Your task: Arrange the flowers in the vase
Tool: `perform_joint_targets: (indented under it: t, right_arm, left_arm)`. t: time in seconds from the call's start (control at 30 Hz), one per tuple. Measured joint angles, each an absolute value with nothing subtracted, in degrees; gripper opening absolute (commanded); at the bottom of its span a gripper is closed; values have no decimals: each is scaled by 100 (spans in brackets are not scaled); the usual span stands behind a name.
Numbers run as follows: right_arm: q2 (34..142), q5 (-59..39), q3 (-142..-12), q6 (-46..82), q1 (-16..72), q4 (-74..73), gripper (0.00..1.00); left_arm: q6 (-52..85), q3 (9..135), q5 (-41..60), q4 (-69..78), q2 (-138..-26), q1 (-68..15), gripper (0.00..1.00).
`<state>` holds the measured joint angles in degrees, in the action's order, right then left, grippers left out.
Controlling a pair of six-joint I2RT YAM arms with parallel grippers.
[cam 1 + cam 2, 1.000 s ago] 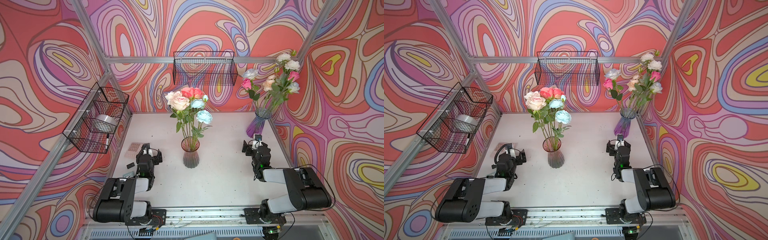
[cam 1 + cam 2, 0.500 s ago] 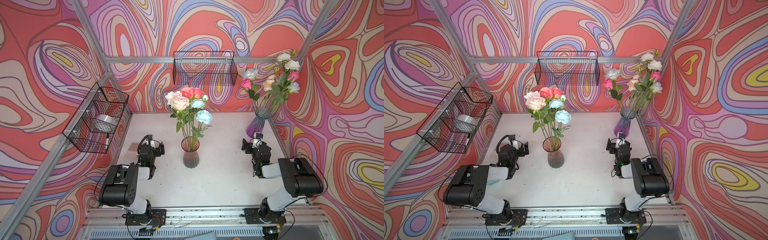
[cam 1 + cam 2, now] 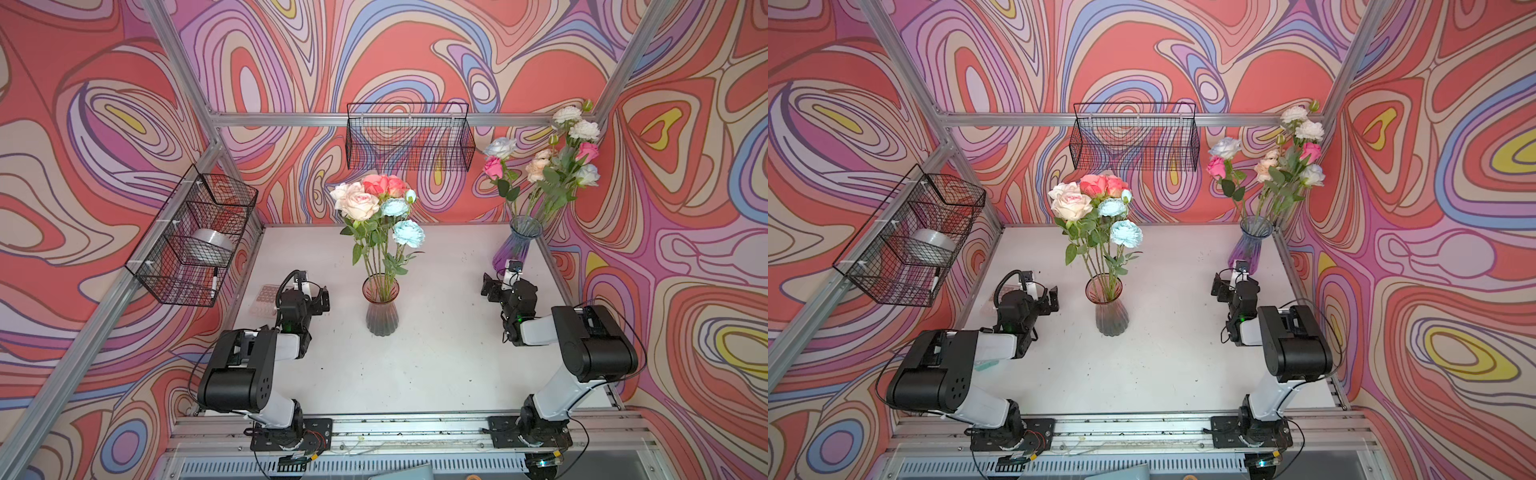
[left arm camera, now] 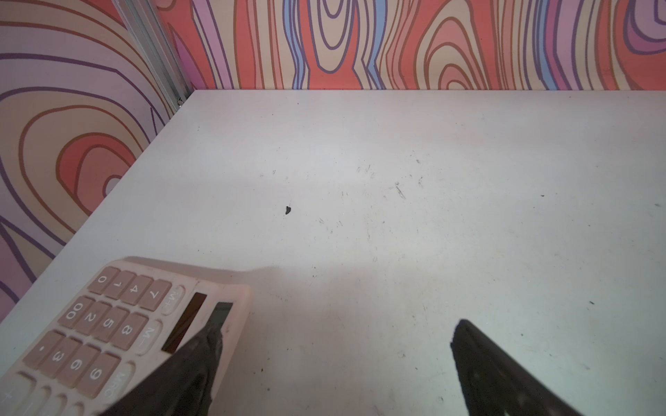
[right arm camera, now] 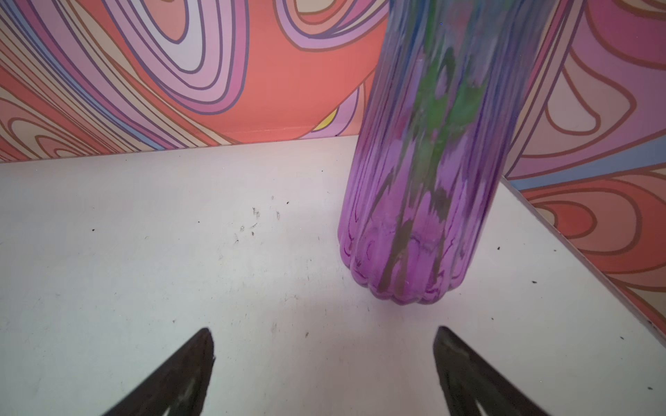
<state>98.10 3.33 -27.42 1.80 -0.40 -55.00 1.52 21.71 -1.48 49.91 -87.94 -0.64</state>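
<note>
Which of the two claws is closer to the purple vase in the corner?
The right. The right gripper sits open just in front of the purple vase, not touching it; the left gripper is far across the table, beside the calculator.

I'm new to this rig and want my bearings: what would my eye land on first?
Past the swirling walls, a bouquet of flowers stands in a smoky vase at the centre of the white table, and a second bunch fills a purple vase in the far right corner. The left claw and right claw hang open and empty.
</note>
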Motion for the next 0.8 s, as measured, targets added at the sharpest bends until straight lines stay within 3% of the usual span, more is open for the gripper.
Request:
perform_joint_targets:
  t: [0.8]
  right_arm:
    - [9810, 331, -2742, 158, -40, -5439, 98]
  left_arm:
    - [150, 2171, -145, 4987, -8794, -64, 100]
